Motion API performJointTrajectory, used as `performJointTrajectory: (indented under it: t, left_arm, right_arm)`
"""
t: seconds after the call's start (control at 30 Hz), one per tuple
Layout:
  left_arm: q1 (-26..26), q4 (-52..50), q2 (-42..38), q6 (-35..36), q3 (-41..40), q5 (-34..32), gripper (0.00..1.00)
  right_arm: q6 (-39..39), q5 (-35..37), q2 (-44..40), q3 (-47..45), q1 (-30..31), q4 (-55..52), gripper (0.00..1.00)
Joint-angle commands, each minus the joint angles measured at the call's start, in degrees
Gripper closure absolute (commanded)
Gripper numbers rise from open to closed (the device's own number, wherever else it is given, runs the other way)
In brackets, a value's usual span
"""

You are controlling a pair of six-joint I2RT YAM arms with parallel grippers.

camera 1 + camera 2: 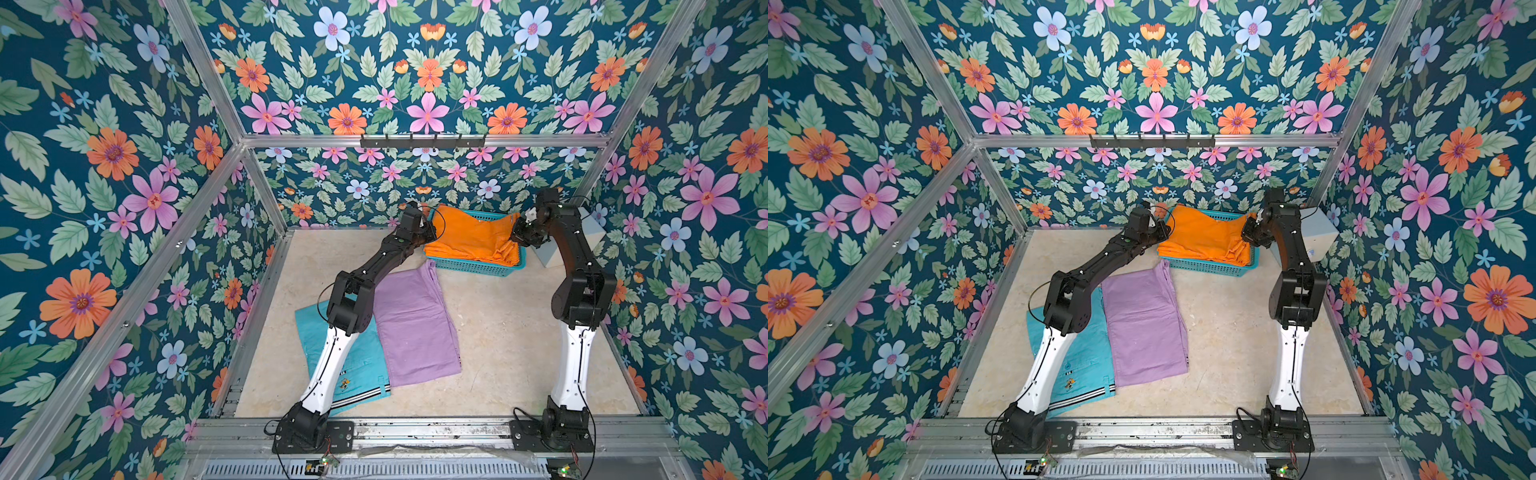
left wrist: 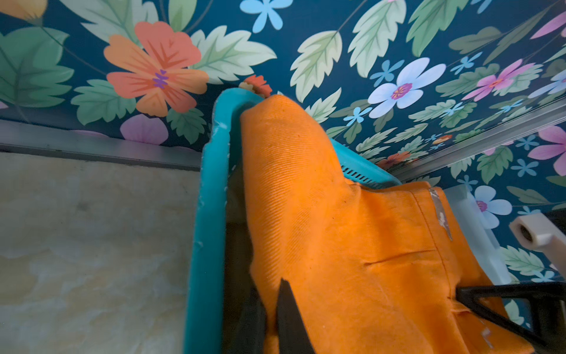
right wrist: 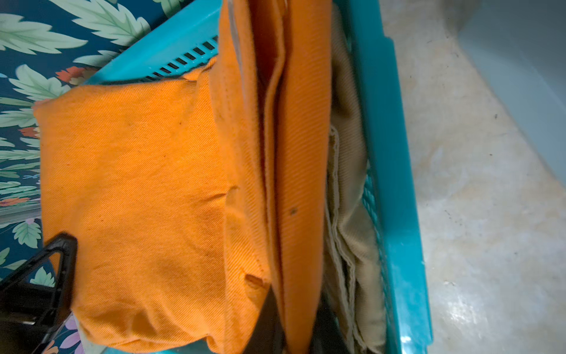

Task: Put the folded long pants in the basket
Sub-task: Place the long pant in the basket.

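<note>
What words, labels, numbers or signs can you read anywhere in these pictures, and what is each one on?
No text can be read in any view.
On the turquoise pants: the emblem is a small embroidered picture; any lettering is too small to read.
On the orange pants: the grey strip looks worn; no letters are legible.

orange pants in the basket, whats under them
A folded tan pair lies under the orange pants, inside the basket. Anything deeper is hidden.
</note>
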Motion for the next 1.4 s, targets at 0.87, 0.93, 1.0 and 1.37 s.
performJointTrajectory:
  t: [0.87,0.93,1.0,1.37]
  left_arm:
    - [-0.11,5.65,-5.53,5.35,-7.57,-8.92,1.0]
    - [-0.07,5.57,-4.74,5.09,-7.39,-8.41,1.0]
    - [-0.06,5.32,-4.02,4.79,-7.3,-8.19,1.0]
    - [0.03,0.46,-3.3,4.67,-2.0,-6.32,1.0]
  right_arm:
    - [-3.04,2.04,0.13,-2.64,-0.74,6.82,1.0]
    - [-3.08,2.01,1.68,-1.8,-0.82,5.67,1.0]
    - [-3.09,2.14,2.02,-3.01,-0.92,6.57,1.0]
    - [-0.77,1.43,2.11,-0.14,-1.02,3.97,1.0]
